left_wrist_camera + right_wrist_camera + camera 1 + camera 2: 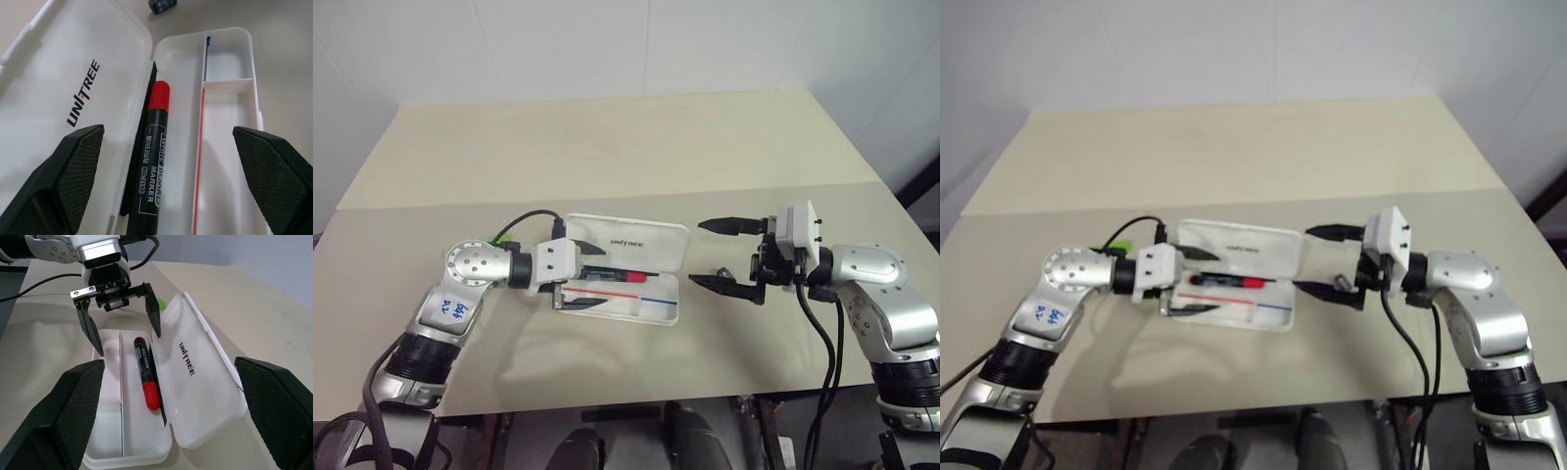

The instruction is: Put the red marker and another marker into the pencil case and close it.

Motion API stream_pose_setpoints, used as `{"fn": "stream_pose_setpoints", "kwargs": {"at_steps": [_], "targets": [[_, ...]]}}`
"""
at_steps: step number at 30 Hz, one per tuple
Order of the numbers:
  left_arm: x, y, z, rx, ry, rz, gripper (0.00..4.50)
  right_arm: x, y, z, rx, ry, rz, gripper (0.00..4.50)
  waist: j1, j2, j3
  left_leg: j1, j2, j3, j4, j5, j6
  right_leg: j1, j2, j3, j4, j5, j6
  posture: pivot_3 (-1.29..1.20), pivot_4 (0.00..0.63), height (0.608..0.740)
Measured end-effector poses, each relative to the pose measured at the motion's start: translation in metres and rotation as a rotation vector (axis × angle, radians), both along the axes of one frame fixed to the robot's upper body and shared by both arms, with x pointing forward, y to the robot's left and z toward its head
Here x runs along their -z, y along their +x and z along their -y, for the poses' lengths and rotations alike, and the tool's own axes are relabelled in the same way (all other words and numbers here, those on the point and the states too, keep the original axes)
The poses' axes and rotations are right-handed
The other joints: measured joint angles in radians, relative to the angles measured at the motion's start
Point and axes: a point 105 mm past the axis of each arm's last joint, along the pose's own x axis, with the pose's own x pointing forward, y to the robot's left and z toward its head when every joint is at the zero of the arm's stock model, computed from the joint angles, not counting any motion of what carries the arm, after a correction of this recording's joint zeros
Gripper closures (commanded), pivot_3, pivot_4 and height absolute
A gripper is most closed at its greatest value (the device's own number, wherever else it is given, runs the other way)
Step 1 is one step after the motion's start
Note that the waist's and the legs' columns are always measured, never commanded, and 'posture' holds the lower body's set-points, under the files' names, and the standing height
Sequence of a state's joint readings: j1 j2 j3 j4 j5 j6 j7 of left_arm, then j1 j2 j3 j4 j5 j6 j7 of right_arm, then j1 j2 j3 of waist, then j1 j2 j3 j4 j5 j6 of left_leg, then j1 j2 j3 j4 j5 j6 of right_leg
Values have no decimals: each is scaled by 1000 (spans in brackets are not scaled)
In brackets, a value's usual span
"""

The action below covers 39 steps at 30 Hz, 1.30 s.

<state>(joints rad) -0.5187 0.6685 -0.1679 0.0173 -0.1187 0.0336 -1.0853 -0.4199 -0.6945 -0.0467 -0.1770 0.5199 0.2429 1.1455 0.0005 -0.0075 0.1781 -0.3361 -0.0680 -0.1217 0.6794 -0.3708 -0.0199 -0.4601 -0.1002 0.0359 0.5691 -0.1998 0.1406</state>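
Inside, the slim red marker point(146, 373) lies in the white hard-plastic pencil case point(205, 377)

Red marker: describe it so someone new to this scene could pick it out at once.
On the beige table an open white pencil case lies in front of the left gripper. The red marker lies in the tray's compartment beside the hinge: black barrel with white lettering, red cap.

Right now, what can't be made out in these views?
- Green marker: mostly hidden behind the left gripper; its full shape and resting place are unclear.
- Red marker: tail end cut off in the left wrist view.
- Small dark object: cut off, unidentifiable.
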Motion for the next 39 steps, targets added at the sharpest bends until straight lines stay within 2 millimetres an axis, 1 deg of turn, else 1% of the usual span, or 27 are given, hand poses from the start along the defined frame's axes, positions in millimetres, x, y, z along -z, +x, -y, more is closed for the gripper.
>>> {"fn": "stream_pose_setpoints", "kwargs": {"at_steps": [1, 5, 10, 16, 19, 21, 24, 26, 29, 32, 36, 39], "targets": [[0, 0, -1, -2, -4, 1, 623, 0, 0, 0, -1, 2, 1, 0, 0, 0, 0, 0, 0, 0, 0, 0, 0, 0, 0, 0, 0, 0, 0, 0, 150, 740], [-5, -1, -5, -12, -33, 7, 1939, 0, 0, -2, -6, 8, 1, 0, 0, 0, 0, 0, 0, 0, 0, 0, 0, 0, 0, 0, 0, 0, 0, 0, 150, 740], [-19, -13, -9, -2, -96, 33, 1939, -1, 0, -4, -16, 15, 4, 0, -2, 0, 0, 0, 0, 0, 0, 0, 0, 0, 0, 0, 0, 0, 0, 0, 150, 740], [-28, -33, -34, -55, -117, 30, 1939, -1, -1, -7, -33, 19, 0, 0, -2, 0, 0, 0, 1, 0, 0, 0, 0, 0, 0, 1, 0, 0, 0, 0, 150, 740], [-34, -42, -43, -82, -123, 36, 1939, -1, -1, -12, -57, 23, -1, 0, 0, 0, 0, 0, 1, 0, 0, 0, 0, 0, 0, 1, 0, 0, 0, 0, 150, 740], [-33, -51, -58, -147, -108, 43, 1939, -2, 0, -16, -79, 28, 0, 0, -5, 0, 0, 1, 1, 0, -1, -1, 0, 0, 1, 1, -1, 0, -1, 0, 150, 740], [-31, -54, -79, -249, -102, 57, 1939, -1, 3, -18, -89, 35, -11, 0, -4, 0, 0, 0, 2, 1, -1, -1, 0, 0, 2, 1, -1, 0, -1, 0, 150, 740], [-29, -56, -92, -323, -102, 68, 1939, -5, 4, -21, -106, 43, -2, 0, -3, 0, 0, 0, 2, 1, -1, -1, 0, 0, 2, 1, -1, 0, -1, 0, 150, 740], [-24, -58, -119, -464, -100, 84, 1939, -13, 5, -26, -132, 48, 21, 0, -4, 0, 0, 1, 3, 1, -1, -1, 0, 0, 2, 1, -1, 0, -1, 0, 150, 740], [-22, -57, -137, -560, -102, 105, 1939, -16, 6, -29, -148, 50, 26, 0, 0, 0, 0, 0, 3, 1, -1, -2, 0, 0, 2, 1, -1, 0, -1, 0, 150, 740], [-21, -54, -158, -668, -107, 127, 1939, -14, 7, -30, -160, 48, 13, 0, -1, 0, 0, 0, 3, 1, -1, -2, 0, 0, 2, 1, -2, 0, -1, 0, 150, 740], [-20, -52, -165, -716, -104, 140, 1939, -13, 8, -29, -159, 49, 9, 0, -2, 0, 0, 0, 3, 1, -1, -2, 0, 0, 2, 1, -2, 0, -1, 0, 150, 740]]}}
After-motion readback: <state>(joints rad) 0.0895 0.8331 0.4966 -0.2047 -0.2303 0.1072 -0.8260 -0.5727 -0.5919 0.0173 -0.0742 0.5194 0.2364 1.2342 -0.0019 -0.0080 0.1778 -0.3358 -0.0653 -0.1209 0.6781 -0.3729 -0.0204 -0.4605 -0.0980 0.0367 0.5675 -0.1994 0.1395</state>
